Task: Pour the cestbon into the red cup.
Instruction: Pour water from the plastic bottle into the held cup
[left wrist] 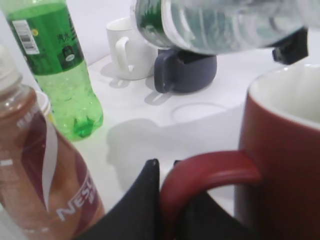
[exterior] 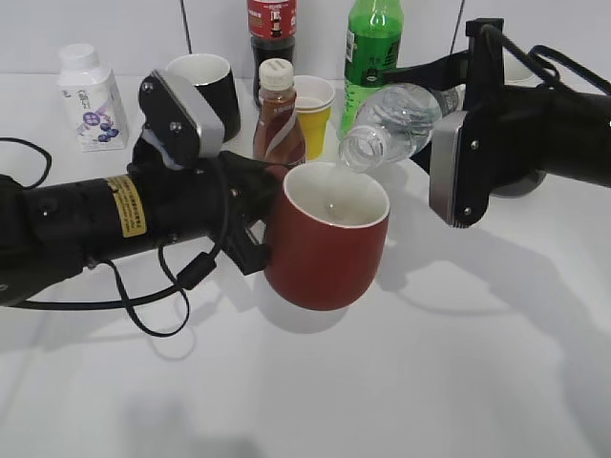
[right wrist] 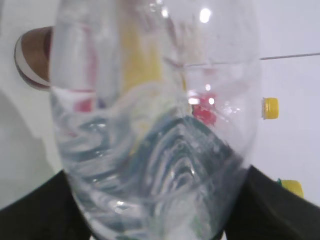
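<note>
The red cup (exterior: 327, 243) hangs lifted above the white table, tilted slightly; my left gripper (exterior: 256, 212) is shut on its loop handle (left wrist: 210, 172). The cestbon (exterior: 396, 124), a clear capless bottle, lies tipped nearly level with its mouth over the cup's far rim; a thin stream of water falls into the cup's white inside. My right gripper (exterior: 456, 143) is shut on the bottle's body. The bottle fills the right wrist view (right wrist: 155, 120). In the left wrist view the bottle (left wrist: 220, 22) hangs above the cup (left wrist: 282, 150).
Behind the cup stand a brown Nescafe bottle (exterior: 278, 114), a small yellow cup (exterior: 313, 105), a black mug (exterior: 204, 91), a tall green bottle (exterior: 372, 48), a dark cola bottle (exterior: 270, 33) and a white milk bottle (exterior: 91, 97). A white mug (left wrist: 127, 47) and dark mug (left wrist: 185, 72) stand to the right.
</note>
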Available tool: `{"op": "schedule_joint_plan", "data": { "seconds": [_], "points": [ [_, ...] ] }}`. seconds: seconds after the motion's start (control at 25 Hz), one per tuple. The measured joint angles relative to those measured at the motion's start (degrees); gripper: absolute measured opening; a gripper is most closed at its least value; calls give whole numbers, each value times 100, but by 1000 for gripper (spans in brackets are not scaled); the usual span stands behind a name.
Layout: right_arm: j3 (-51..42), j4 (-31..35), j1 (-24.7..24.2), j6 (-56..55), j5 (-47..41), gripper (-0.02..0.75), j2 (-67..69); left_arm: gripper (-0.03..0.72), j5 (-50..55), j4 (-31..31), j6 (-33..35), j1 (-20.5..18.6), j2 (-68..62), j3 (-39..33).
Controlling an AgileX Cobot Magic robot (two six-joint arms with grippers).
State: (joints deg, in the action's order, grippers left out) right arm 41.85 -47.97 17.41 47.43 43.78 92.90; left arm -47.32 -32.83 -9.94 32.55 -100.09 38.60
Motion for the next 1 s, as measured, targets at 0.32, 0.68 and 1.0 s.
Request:
{"op": "schedule_joint_plan", "data": {
  "seconds": [0.32, 0.68, 1.0],
  "points": [
    [10, 0, 0, 405, 253, 480, 0, 41, -170, -68, 0, 0, 0, 0],
    [16, 0, 0, 759, 446, 480, 0, 41, -170, -92, 0, 0, 0, 0],
    [21, 1, 0, 1042, 596, 480, 0, 41, -204, -200, 0, 0, 0, 0]
  ]
}}
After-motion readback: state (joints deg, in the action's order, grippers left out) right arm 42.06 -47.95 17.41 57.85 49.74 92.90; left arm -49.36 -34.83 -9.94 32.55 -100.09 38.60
